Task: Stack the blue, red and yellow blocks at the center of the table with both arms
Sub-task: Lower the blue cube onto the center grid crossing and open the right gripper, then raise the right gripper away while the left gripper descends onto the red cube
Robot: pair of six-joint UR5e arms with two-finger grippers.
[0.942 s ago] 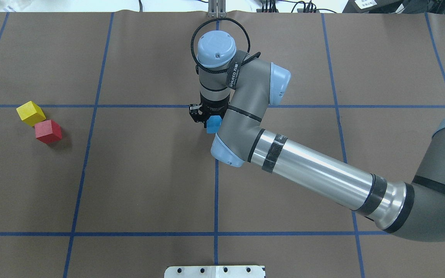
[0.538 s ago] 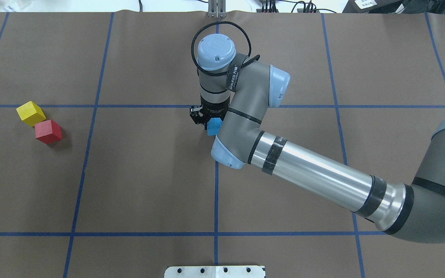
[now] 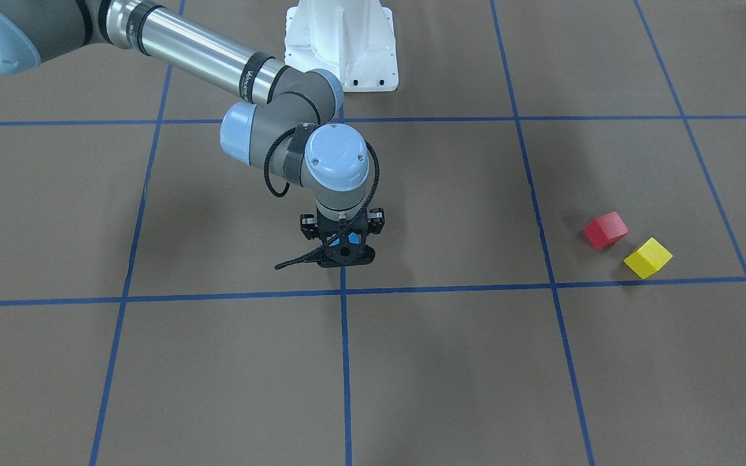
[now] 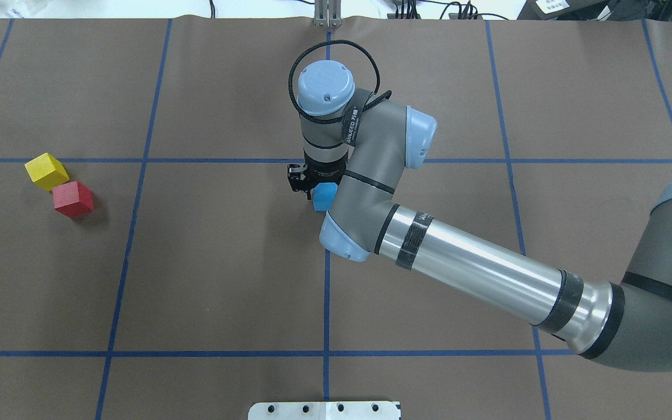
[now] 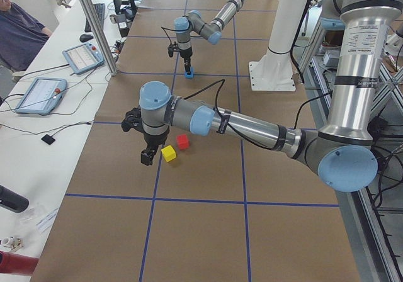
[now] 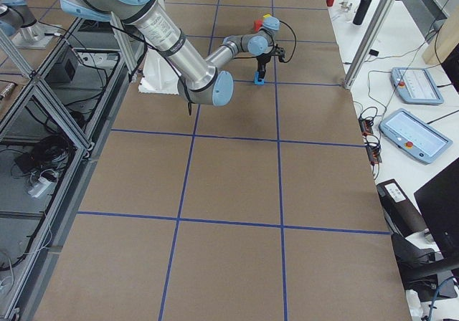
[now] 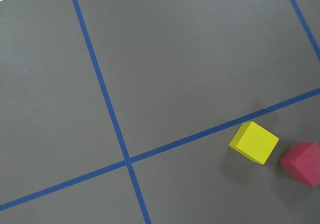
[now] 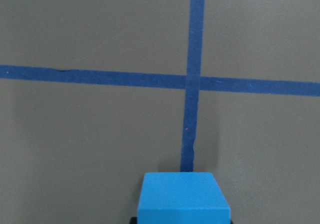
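My right gripper point(image 4: 314, 188) is opening around the blue block point(image 4: 325, 195) just on the robot's side of the centre tape crossing point(image 4: 328, 160), at or just above the paper. The block fills the bottom of the right wrist view point(image 8: 184, 198) and shows through the gripper from the front point(image 3: 336, 241). The red block point(image 4: 72, 198) and the yellow block point(image 4: 46, 171) lie close together at the table's left; both show in the left wrist view, yellow point(image 7: 254, 142) and red point(image 7: 302, 163). My left gripper point(image 5: 146, 158) hovers by them, seen only from the side; it is open.
The robot's white base plate point(image 4: 324, 410) sits at the near edge. Blue tape lines point(image 4: 137, 192) grid the brown paper. A person point(image 5: 19, 33) and control tablets point(image 5: 39, 94) are on the bench beyond the far edge.
My right gripper has moved a little toward the robot's side with the blue block in it, and looks lower. The red and yellow blocks have not moved.
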